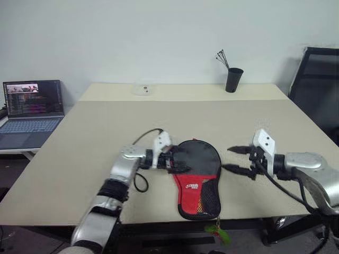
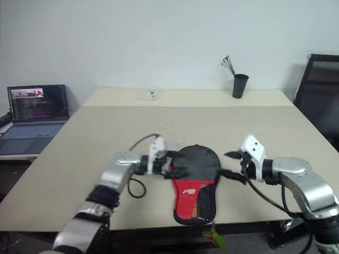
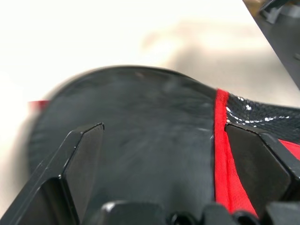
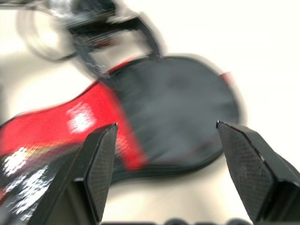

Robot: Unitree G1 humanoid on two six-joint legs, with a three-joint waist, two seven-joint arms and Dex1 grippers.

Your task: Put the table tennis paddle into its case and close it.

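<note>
Here, the table (image 1: 106,132) carries the case (image 1: 197,177), lying closed near its front edge, round black end toward twelve o'clock, red mesh-pocket end toward six. The paddle itself isn't visible. A laptop (image 1: 30,111) sits on a side surface off at nine o'clock of the table, and a black cup (image 1: 233,79) stands at the far edge toward one o'clock. The left gripper (image 1: 177,161) sits at nine o'clock of the case, over its edge, jaws wide, gripping nothing. The right gripper (image 1: 235,160) hangs at three o'clock, apart from the case, jaws spread, empty.
</note>
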